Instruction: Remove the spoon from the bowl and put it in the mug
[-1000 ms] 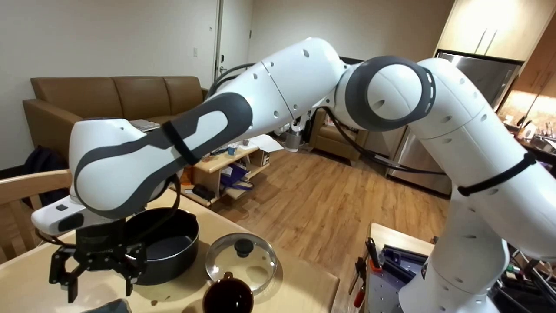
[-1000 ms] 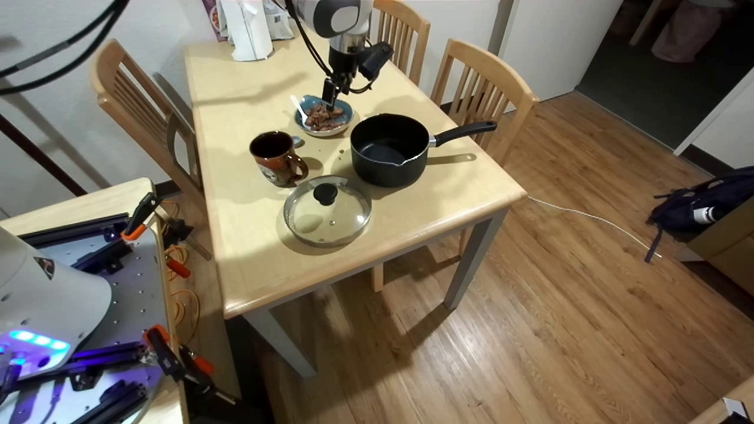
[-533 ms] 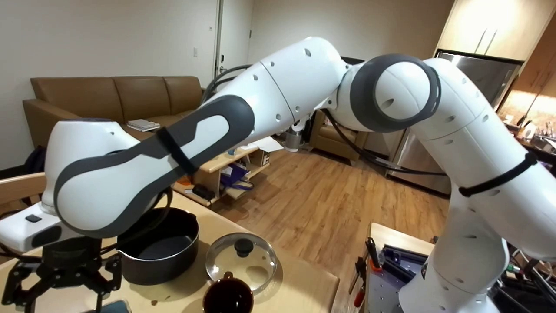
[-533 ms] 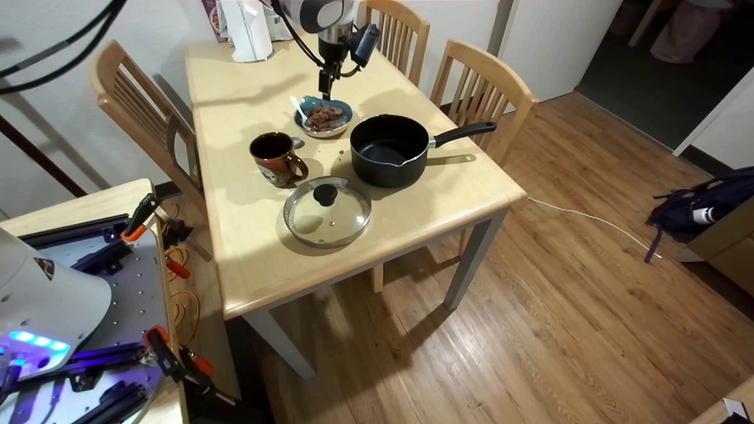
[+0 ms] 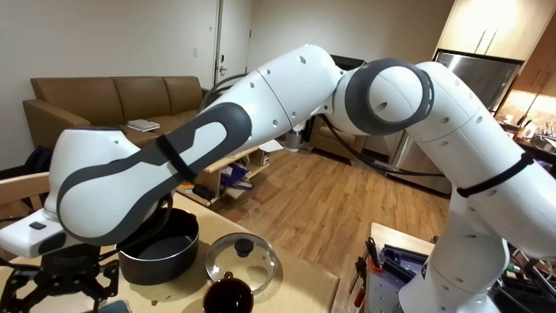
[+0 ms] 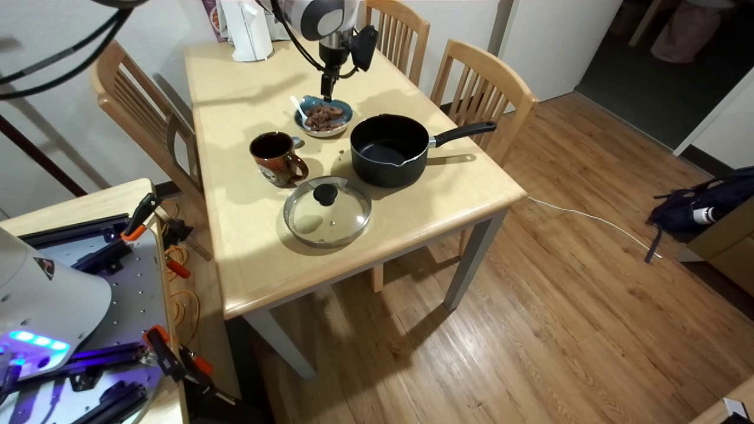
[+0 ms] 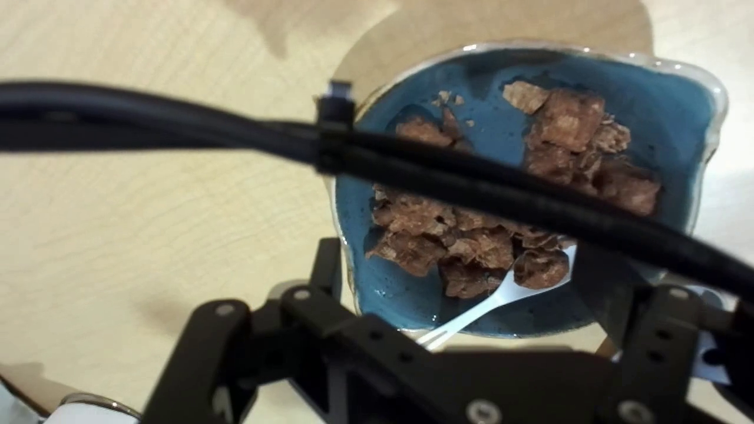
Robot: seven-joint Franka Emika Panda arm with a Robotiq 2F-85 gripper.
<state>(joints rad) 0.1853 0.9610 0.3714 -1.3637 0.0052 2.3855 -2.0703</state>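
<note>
The bowl (image 6: 323, 133) is small and blue inside, with brown food; it fills the middle of the wrist view (image 7: 383, 297). The white spoon (image 6: 299, 109) leans in it, its head under a food piece and its handle over the rim; the handle (image 7: 471, 315) shows between my fingers in the wrist view. The brown mug (image 6: 275, 160) stands nearer the robot base, dark inside (image 5: 228, 299). My gripper (image 6: 327, 96) is above the bowl, open and empty, its fingers (image 7: 471, 274) spread across the bowl's width. Its fingertips are cut off in an exterior view (image 5: 54, 306).
A black saucepan (image 6: 389, 168) with its handle (image 6: 465, 132) stands beside the bowl. A glass lid (image 6: 327, 221) with a black knob lies between saucepan and mug. A small grey object (image 6: 297, 142) lies behind the mug. A black cable (image 7: 500, 188) crosses the wrist view.
My gripper has moved a little sideways above the bowl, keeping about the same height. It stays open. The bowl, spoon and mug have not moved.
</note>
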